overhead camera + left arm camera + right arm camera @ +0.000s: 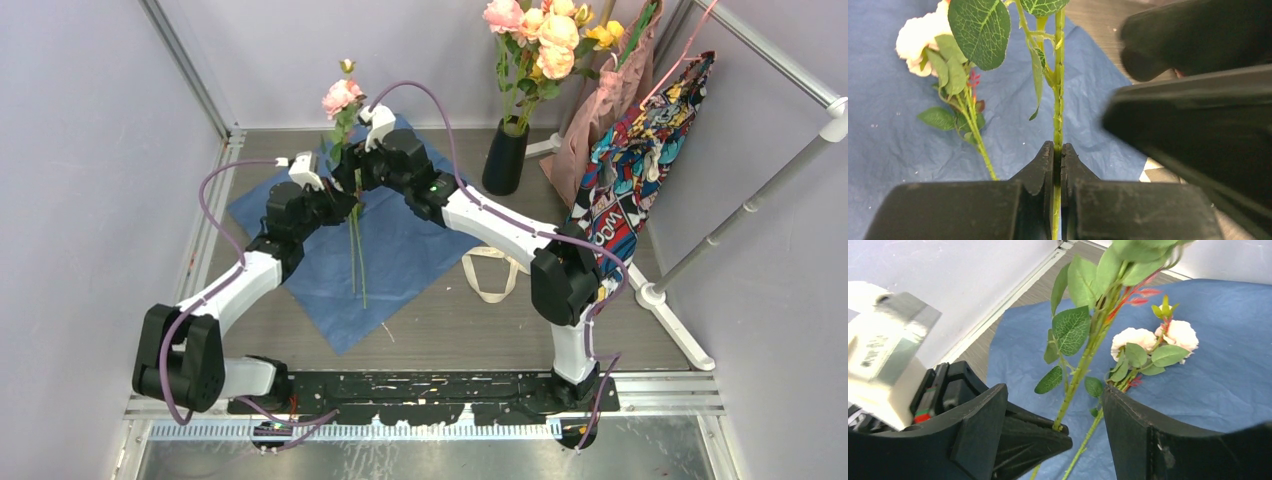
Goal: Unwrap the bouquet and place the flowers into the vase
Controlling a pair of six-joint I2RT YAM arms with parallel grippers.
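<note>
The left hand (1058,156) is clenched on one rose stem (1057,100), just below the leaves, and holds it upright over the spread blue paper (420,250). Its pink bloom (340,97) stands well above both arms. The right hand (1054,399) is released, its jaws standing wide on either side of the same stem, just above the left hand's grip and touching nothing that I can see.

The other loose flowers (1153,340) lie flat on the paper, stems toward the near edge. The black vase (504,160) stands apart to the right at the back of the table (450,330), with pink and yellow blooms already in it. A cream ribbon (490,278) lies off the paper's right corner.

The stem looks thin, light and springy, with small thorns or nubs that should help it not to slip. It probably bends under the top-heavy bloom if gripped only at the very bottom. The leaves (1071,330) and petals look soft and easily crushed, so the bare stretch of stem below the lowest leaves is the place to take hold. A grip around mid-stem would likely steady the head and leave the cut end free to enter the vase's narrow mouth.
</note>
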